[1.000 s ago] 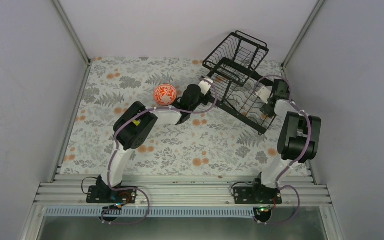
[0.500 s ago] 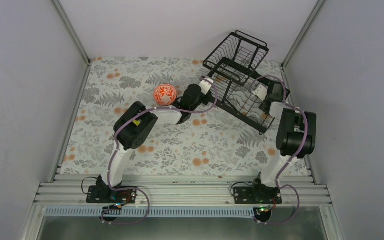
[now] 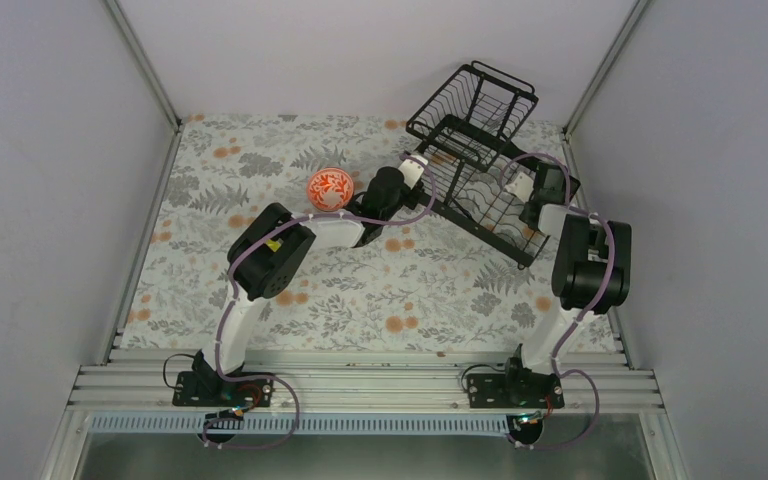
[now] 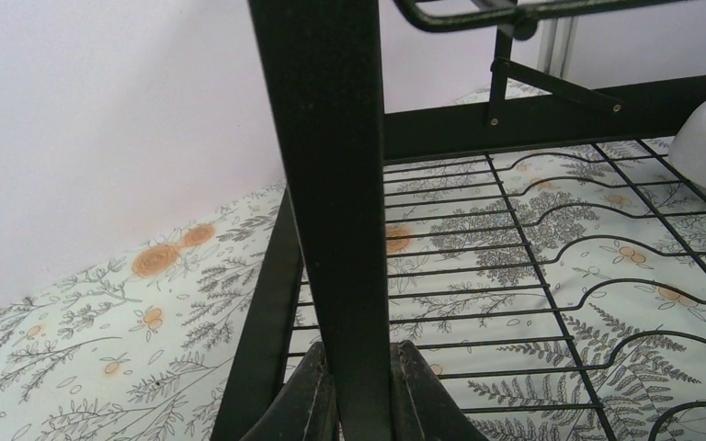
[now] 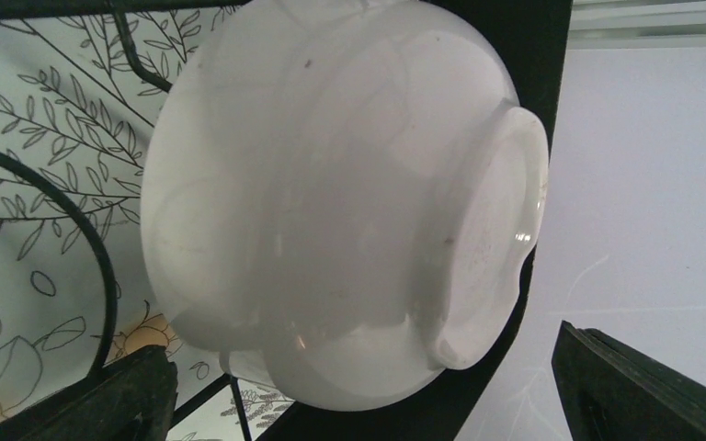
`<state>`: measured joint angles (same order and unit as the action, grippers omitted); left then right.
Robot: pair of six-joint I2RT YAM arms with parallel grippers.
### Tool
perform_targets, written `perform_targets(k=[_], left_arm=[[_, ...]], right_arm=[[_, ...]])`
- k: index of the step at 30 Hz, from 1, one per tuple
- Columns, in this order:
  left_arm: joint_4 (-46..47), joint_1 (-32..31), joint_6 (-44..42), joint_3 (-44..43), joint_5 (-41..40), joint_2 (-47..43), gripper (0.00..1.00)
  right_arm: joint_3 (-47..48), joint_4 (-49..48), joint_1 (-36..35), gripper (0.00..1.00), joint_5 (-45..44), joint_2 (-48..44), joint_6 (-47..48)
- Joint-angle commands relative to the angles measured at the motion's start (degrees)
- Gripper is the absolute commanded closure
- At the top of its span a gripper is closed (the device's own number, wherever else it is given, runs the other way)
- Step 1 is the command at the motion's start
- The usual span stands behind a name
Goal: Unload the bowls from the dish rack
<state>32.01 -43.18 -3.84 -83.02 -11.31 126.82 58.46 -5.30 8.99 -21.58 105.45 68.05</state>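
1. Currently the left pincer (image 4: 360,381) is clamped together on an upright post (image 4: 331,184) of the rack (image 3: 460,135). The rack stands at the far right corner of the worktop (image 3: 260,160), askew to its edges.
2. The right pincer (image 5: 358,367) reaches into the rack's right end with its jaws wide apart, holding nothing. The white bowl (image 5: 331,202) stands on edge between them, its foot turned toward the right finger and the black frame behind it.
3. The patterned bowl (image 3: 328,187) lies out on the worktop near the middle of the far edge, just left of the left wrist. I can find no other bowls in these views.
4. Slip: the white bowl is glossy, rounded and wide for the jaws. If they close off-centre or only on the curved wall, it may squirt out and fall onto the wires or the worktop.
5. Snag: the bowl sits among wires. A slanted lift could catch its rim and drag the rack. The left pincer's hold on the post is what would resist this, so a slip there could let the rack skid or tip.
6. Pinch: the right fingers stand close to the frame, so closing could trap a wire along with the bowl.
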Motion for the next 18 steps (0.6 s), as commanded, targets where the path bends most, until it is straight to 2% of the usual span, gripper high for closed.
perform_targets(k=[1,7,14,15,18], left_arm=[[5.64,0.20,-2.36,-2.99,-1.39,-0.43,0.89],[5.34,0.20,-2.30,-3.28,-1.27,-0.26,0.89],[5.28,0.20,-2.45,-3.22,-1.38,-0.09,0.89],[5.29,0.20,-2.39,-3.21,-1.36,-0.15,0.89],[5.16,0.19,-2.42,-3.27,-1.35,-0.04,0.89]], right_arm=[[0.27,0.23,-0.24,0.00,-1.29,1.09,1.74],[0.41,-1.28,-0.07,0.00,-2.69,3.26,2.97],[-2.24,-12.05,-0.03,0.00,-4.32,4.46,5.49],[-2.72,-13.50,-0.04,0.01,-4.42,4.09,5.71],[-3.85,-16.06,-0.02,0.14,-3.74,2.19,5.96]])
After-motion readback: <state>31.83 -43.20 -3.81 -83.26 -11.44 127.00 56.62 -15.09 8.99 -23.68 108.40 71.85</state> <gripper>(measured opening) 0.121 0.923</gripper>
